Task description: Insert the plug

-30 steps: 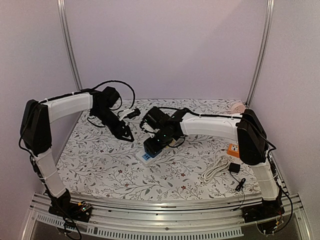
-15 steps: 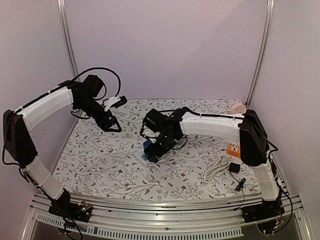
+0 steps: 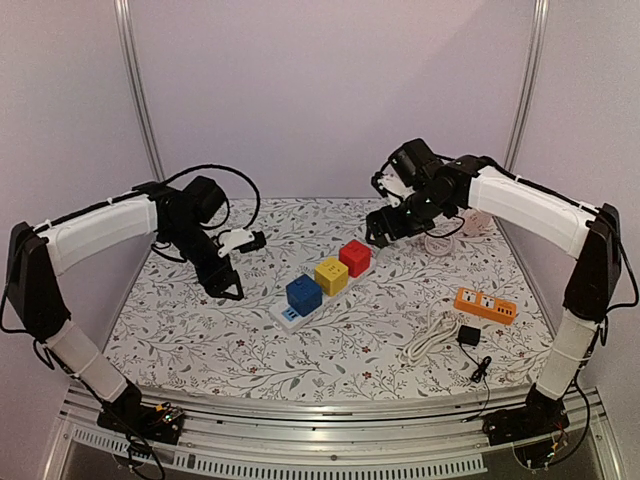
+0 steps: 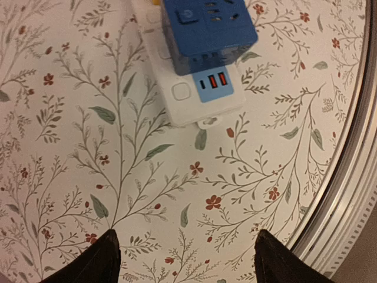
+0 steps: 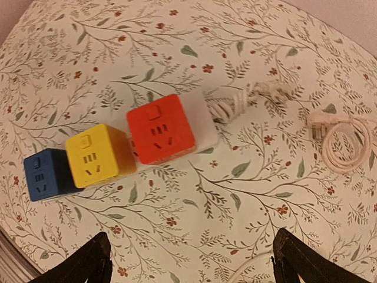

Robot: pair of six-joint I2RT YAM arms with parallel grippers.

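Note:
A white power strip [image 3: 287,316] lies mid-table with a blue cube [image 3: 303,294], a yellow cube [image 3: 331,275] and a red cube [image 3: 355,257] seated on it. My left gripper [image 3: 228,288] is open and empty, hovering left of the strip; its wrist view shows the blue cube [image 4: 206,32] and the strip's end [image 4: 200,97] beyond the gripper [image 4: 184,259]. My right gripper [image 3: 378,232] is open and empty, raised behind the red cube [image 5: 160,128], with its fingertips low in its wrist view [image 5: 191,265]. A white plug [image 5: 321,121] with a coiled cable lies at the right.
An orange power strip [image 3: 485,305] lies at the right. A white cable bundle [image 3: 430,335] and a black adapter [image 3: 468,337] lie in front of it. The strip's own bundled cord [image 5: 235,106] trails behind the red cube. The table's metal edge [image 4: 347,194] runs close to the left gripper.
My right arm has lifted off the power strip and swung back to the right, uncovering the three cubes. My left arm has shifted slightly over the table left of the strip.

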